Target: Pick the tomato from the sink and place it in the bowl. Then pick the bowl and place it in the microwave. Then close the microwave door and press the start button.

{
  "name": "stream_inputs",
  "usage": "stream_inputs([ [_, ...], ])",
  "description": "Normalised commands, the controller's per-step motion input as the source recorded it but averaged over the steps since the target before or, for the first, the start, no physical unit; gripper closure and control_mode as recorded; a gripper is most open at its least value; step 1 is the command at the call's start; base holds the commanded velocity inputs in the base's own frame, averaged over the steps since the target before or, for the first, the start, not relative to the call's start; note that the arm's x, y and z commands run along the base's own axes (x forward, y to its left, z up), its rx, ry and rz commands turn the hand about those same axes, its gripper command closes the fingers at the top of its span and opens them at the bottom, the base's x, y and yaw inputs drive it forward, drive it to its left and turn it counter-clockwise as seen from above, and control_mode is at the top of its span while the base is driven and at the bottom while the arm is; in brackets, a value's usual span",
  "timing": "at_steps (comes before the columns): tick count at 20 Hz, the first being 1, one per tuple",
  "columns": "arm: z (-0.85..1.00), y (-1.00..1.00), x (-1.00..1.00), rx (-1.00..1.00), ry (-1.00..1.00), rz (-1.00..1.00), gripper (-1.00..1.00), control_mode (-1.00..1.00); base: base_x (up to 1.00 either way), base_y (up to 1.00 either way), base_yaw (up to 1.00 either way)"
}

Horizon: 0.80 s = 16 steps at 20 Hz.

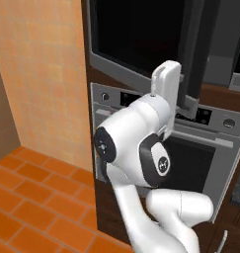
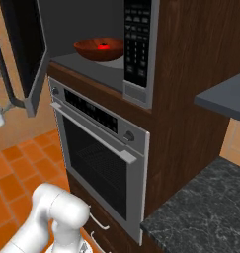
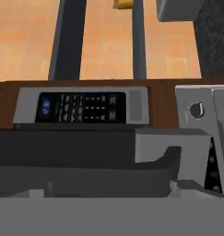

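1. A tall cabinet column (image 2: 190, 74) of dark brown wood grain is seen, with the appliances built into it; beside it a flat wall of orange tiles (image 1: 42, 74) and a floor of square terracotta tiles (image 1: 37, 197) are shown.
2. A steel-trimmed oven (image 2: 99, 163), boxy with a black glass window, a straight bar handle and round knobs, is set below the microwave.
3. The microwave (image 2: 92, 59), a dark grey box with a smooth grey cavity, is seen open, and a slim black button panel (image 2: 138, 42) in a grey frame is fixed at its side.
4. The microwave door (image 2: 25, 44), a flat black glass panel in a dark grey frame, is swung wide open.
5. A dark speckled stone counter (image 2: 200, 212) is seen at the lower right.
6. The bowl (image 2: 98, 48), wide, shallow and of reddish-brown wood, is placed inside the microwave cavity.
7. The tomato (image 2: 103, 47), a small glossy red ball, is held in the bowl.
8. The gripper's jaws are spread fully apart and nothing is held between them.
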Motion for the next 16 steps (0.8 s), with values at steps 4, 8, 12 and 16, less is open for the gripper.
stream_inputs([
  [4,0.00,-0.69,0.52,0.20,-0.04,0.00,-1.00,-1.00,0.00,0.00,0.00],
  [8,0.00,-0.41,0.87,0.13,-0.01,0.00,-1.00,-1.00,0.00,0.00,0.00],
  [12,0.00,-0.31,0.96,0.10,-0.02,0.00,-1.00,-1.00,0.00,0.00,0.00],
  [16,0.00,-0.41,0.92,0.11,-0.03,0.00,-1.00,-1.00,0.00,0.00,0.00],
])
